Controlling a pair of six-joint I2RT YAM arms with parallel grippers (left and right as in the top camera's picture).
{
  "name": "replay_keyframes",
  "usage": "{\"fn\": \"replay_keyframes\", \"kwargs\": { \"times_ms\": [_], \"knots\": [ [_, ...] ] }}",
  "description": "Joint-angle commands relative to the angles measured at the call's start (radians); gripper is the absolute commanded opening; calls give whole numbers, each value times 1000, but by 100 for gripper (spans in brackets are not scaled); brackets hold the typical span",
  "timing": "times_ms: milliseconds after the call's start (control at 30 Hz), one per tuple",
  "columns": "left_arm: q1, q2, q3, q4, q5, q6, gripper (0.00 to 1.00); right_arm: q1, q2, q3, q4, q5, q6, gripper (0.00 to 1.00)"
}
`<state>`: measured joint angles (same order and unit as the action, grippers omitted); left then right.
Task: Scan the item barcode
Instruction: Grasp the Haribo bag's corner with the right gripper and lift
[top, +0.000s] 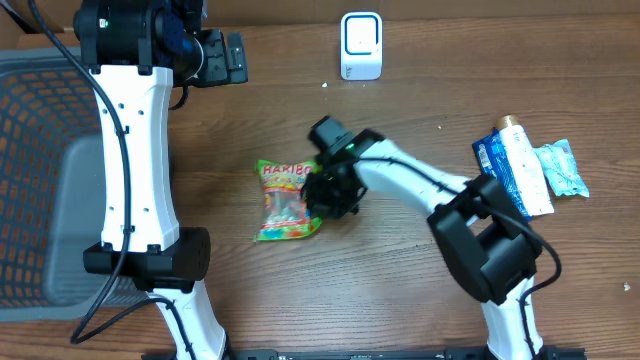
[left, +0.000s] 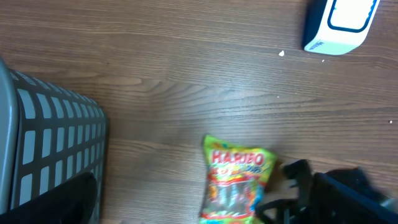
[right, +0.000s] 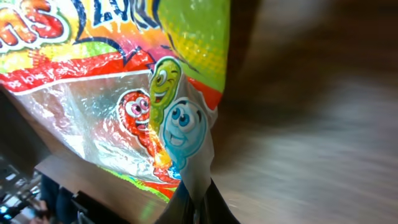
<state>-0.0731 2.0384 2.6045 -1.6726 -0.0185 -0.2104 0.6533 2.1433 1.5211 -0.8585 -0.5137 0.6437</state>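
Your right gripper (top: 322, 195) is at the right edge of the Haribo bag (top: 283, 200). Its jaws are pressed together on that edge, and in the right wrist view you can see a thin fold of the wrapper pinched between the two fingertips (right: 186, 202).

The bag lies near the middle of the bench (top: 400, 300) with its printed face up and the red brand lettering towards the far side. From that view alone you cannot tell whether the pinched corner has come off the wood.

The scanner (top: 361, 45), a white unit with a blue outline on its face, stands at the far edge of the bench. It is well apart from the bag, beyond it and slightly to the right.

Your left gripper (top: 222, 56) hangs over the far left of the bench, level with the scanner. Its jaws are spread and hold nothing.

A grey mesh basket (top: 40, 150) fills the left side, apart from the bag. At the right edge lie a blue and white bottle (top: 520, 165) and a teal packet (top: 560, 168), touching each other.
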Motion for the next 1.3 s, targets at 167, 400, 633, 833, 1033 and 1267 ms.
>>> {"fn": "replay_keyframes", "kwargs": {
  "times_ms": [167,400,633,833,1033,1267],
  "knots": [
    [-6,12,1,2,8,-14,100,-164,2,-7,-45,-104,-187,34],
    [-6,12,1,2,8,-14,100,-197,2,-10,64,-116,-204,72],
    [-6,12,1,2,8,-14,100,-121,27,-19,185,-84,-87,73],
    [-6,12,1,2,8,-14,100,-50,31,-28,188,8,29,77],
    [-6,12,1,2,8,-14,100,19,31,-28,209,180,108,70],
    [-6,12,1,2,8,-14,99,39,32,-28,230,222,123,4]
  ]
}}
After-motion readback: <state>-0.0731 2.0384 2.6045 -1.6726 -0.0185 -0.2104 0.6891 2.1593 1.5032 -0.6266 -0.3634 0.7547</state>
